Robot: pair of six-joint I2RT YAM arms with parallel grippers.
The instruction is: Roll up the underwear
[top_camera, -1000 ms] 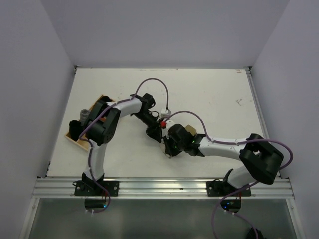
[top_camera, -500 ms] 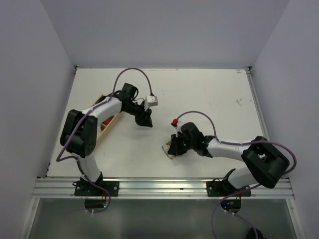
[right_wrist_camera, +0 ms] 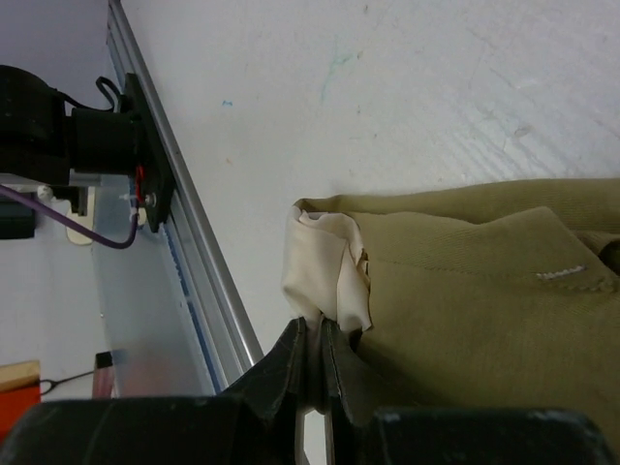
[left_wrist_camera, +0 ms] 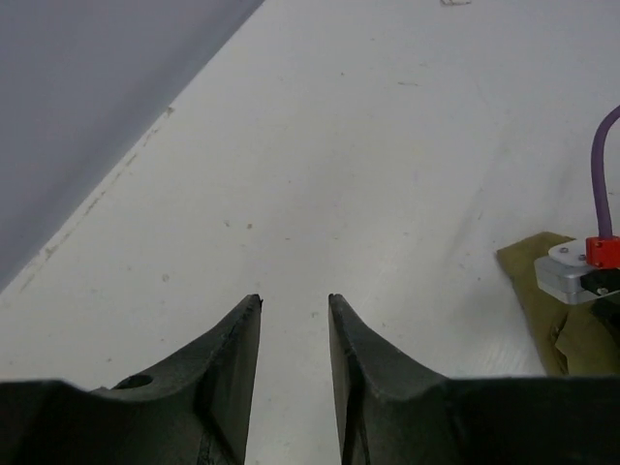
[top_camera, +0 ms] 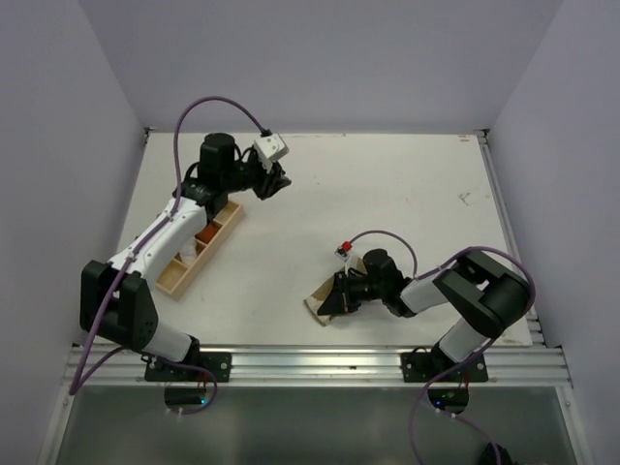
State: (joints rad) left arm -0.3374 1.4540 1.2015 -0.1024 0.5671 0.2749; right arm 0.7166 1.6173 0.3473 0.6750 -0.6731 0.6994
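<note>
Right tool (right_wrist_camera: 312,360) jaws almost pressed together, pinching the cream-beige edge of the underwear (right_wrist_camera: 465,281), which lies olive side up on the tabletop (top_camera: 387,194) by the near edge, about mid-width. Left tool (left_wrist_camera: 294,325) partly spread with a clear gap between the fingers, holding and touching nothing. It hangs over the tabletop at far left, just past the far end of the wooden tray (top_camera: 179,276), well apart from the underwear
</note>
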